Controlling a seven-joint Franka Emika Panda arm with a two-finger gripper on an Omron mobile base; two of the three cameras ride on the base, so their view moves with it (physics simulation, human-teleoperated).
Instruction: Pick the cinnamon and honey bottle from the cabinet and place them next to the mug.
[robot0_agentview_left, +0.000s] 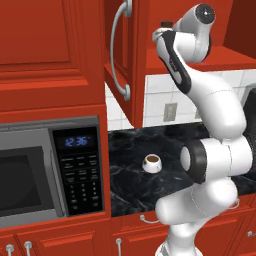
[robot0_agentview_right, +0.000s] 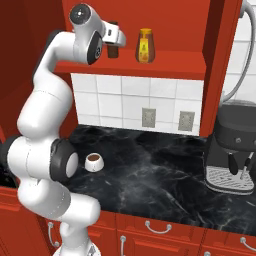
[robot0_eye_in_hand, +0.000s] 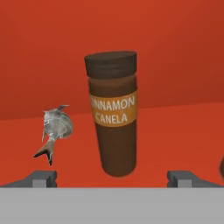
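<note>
Step in hand: approach to the cinnamon (robot0_eye_in_hand: 112, 113), upright on the cabinet (robot0_agentview_right: 170, 70) shelf, frame centre. Gripper (robot0_eye_in_hand: 112, 177) spread wide, nothing pinched. Next: advance until the bottle is straddled, then closure.

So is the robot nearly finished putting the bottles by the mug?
Not nearly. The cabinet door is already open. The open tool faces the cinnamon, which stands on the shelf, not gripped. The honey bottle sits there too. Both must go down beside the mug.
</note>
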